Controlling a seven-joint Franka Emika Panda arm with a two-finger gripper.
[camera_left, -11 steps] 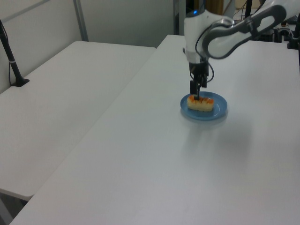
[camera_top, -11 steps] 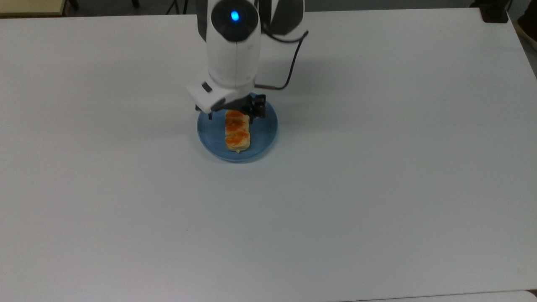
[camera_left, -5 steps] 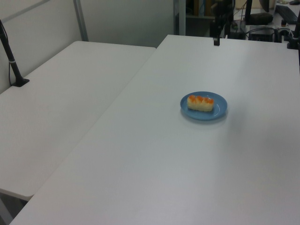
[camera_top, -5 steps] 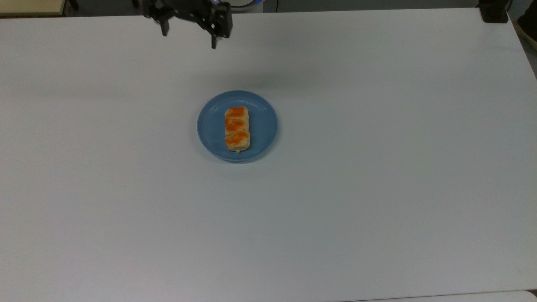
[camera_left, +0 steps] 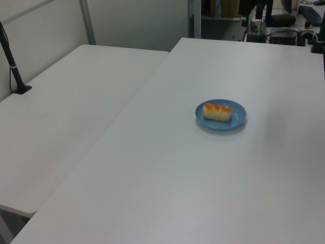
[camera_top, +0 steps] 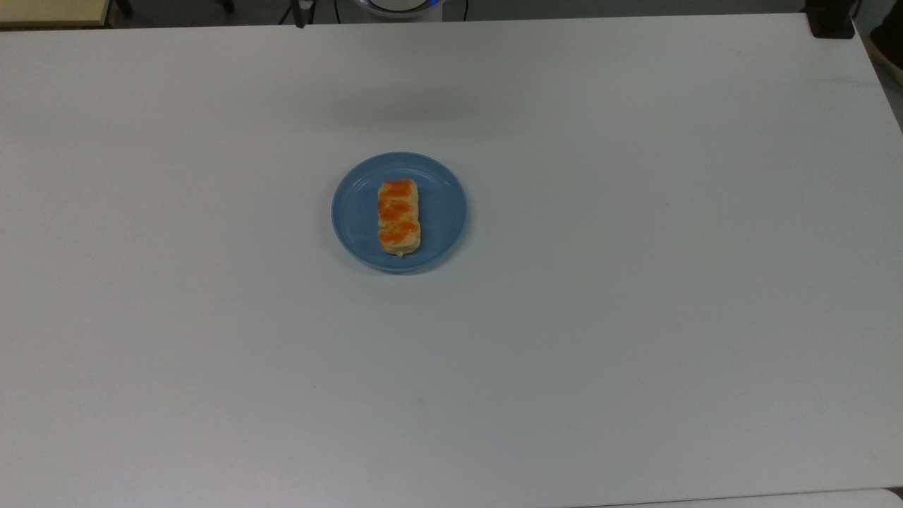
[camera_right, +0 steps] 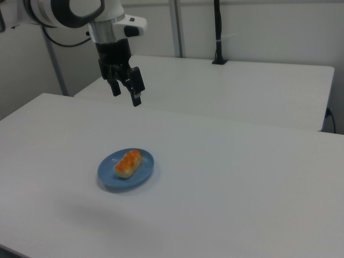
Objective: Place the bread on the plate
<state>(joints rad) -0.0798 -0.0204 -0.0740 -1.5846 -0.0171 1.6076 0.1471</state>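
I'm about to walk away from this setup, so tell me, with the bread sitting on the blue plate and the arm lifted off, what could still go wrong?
Little seems at risk. The bread lies flat inside the plate, well within the rim. The gripper hangs open above the table, apart from both; a low sweep back could nudge the plate, which looks light and unanchored.

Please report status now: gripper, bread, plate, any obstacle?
Gripper open, empty, raised clear of the plate. Bread lying flat on plate. No obstacle on table.
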